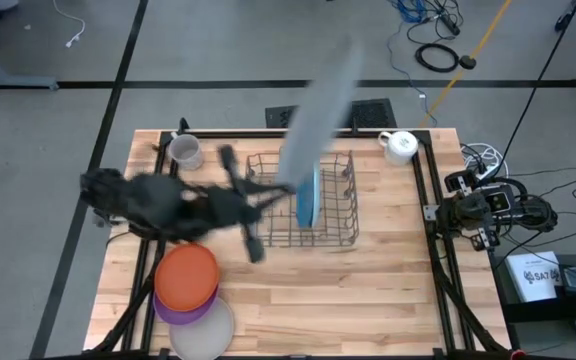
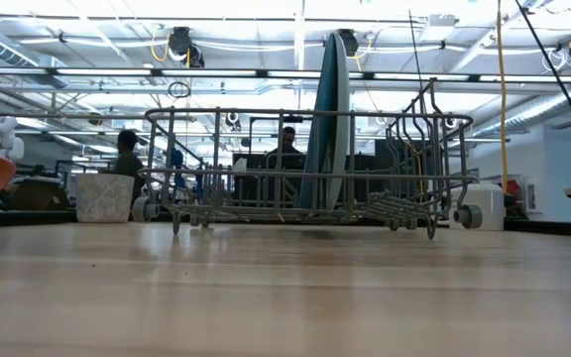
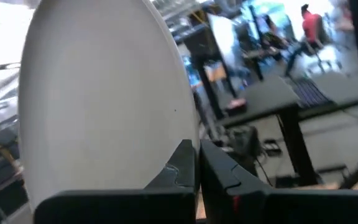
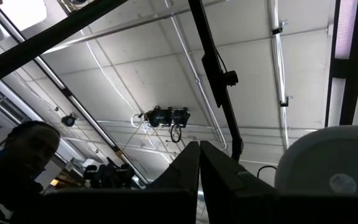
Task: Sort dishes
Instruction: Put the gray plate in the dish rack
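Observation:
My left gripper (image 1: 286, 186) is shut on a whitish-grey plate (image 1: 323, 105), which shows blurred high above the wire dish rack (image 1: 340, 232); in the left wrist view (image 3: 197, 165) the plate (image 3: 104, 106) fills the picture's left. A light blue plate (image 1: 308, 197) stands on edge in the rack, also in the low view (image 2: 330, 119). Orange (image 1: 186, 277), purple (image 1: 173, 310) and whitish (image 1: 208, 330) plates lie stacked at the near left. My right gripper (image 4: 199, 163) is shut and empty, parked off the table's right edge (image 1: 483, 212). My left gripper pinches the whitish-grey plate's rim (image 3: 184, 138) between its two fingers. The plate stands on edge beyond the fingers, lifted clear above the rack and the table.
A grey mug (image 1: 185, 152) stands at the far left and a white mug (image 1: 400, 146) at the far right of the table. The rack sits mid-table toward the far edge. Bare wood (image 1: 368, 300) lies near and to the right. People show in the room behind.

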{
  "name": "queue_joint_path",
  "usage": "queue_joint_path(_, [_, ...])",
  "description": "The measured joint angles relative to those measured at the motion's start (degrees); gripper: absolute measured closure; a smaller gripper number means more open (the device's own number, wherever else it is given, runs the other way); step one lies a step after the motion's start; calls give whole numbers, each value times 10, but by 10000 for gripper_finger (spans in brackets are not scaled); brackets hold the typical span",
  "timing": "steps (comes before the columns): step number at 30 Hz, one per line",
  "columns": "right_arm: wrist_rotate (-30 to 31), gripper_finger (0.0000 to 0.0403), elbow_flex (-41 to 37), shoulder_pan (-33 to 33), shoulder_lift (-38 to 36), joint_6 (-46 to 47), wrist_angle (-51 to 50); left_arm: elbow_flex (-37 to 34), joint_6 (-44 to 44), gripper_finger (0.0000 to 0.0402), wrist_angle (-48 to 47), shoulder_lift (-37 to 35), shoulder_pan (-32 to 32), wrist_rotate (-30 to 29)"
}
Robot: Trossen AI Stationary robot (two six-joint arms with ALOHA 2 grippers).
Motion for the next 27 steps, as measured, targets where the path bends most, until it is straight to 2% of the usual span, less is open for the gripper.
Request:
queue_joint_path(5, [0, 394, 0, 0, 0, 0, 0, -25, -64, 401, 3, -49, -23, -14])
queue_joint_path(10, [0, 394, 0, 0, 0, 0, 0, -108, -113, 401, 16, -73, -28, -48])
queue_joint_path(12, [0, 394, 0, 0, 0, 0, 0, -154, -131, 401, 54, -92, -25, -49])
queue_joint_path(19, [0, 394, 0, 0, 0, 0, -5, -380, -144, 401, 281, -181, -13, -51])
queue_joint_path(23, [0, 394, 0, 0, 0, 0, -5, -528, -215, 401, 402, -235, 9, -53])
queue_joint_path(27, [1, 394, 0, 0, 0, -1, -6, -653, -301, 401, 477, -254, 33, -82])
